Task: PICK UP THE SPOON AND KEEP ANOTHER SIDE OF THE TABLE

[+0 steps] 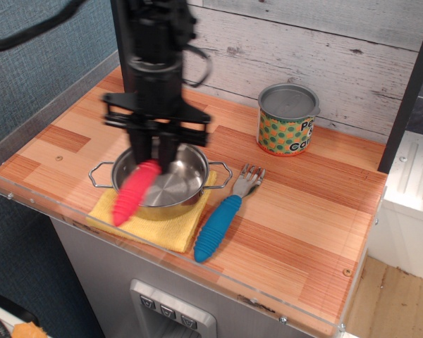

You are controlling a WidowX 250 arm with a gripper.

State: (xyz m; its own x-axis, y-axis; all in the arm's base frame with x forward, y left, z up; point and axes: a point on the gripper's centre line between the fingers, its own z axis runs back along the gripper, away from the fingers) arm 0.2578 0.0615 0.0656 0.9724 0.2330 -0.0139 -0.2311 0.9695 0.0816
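Note:
My gripper [155, 151] is shut on the spoon [134, 191] and holds it in the air over the left half of the steel pot [170, 184]. Only the thick red ribbed handle shows, hanging down and toward the front left; the metal bowl is hidden between the fingers. The arm is blurred by motion. The wooden table [296, 211] has an orange-brown plank pattern and a clear acrylic rim.
The pot stands on a yellow cloth [162, 225] near the front left. A blue-handled fork [222, 222] lies right of the pot. A patterned tin can [287, 120] stands at the back right. A dark post [125, 49] rises at the back left.

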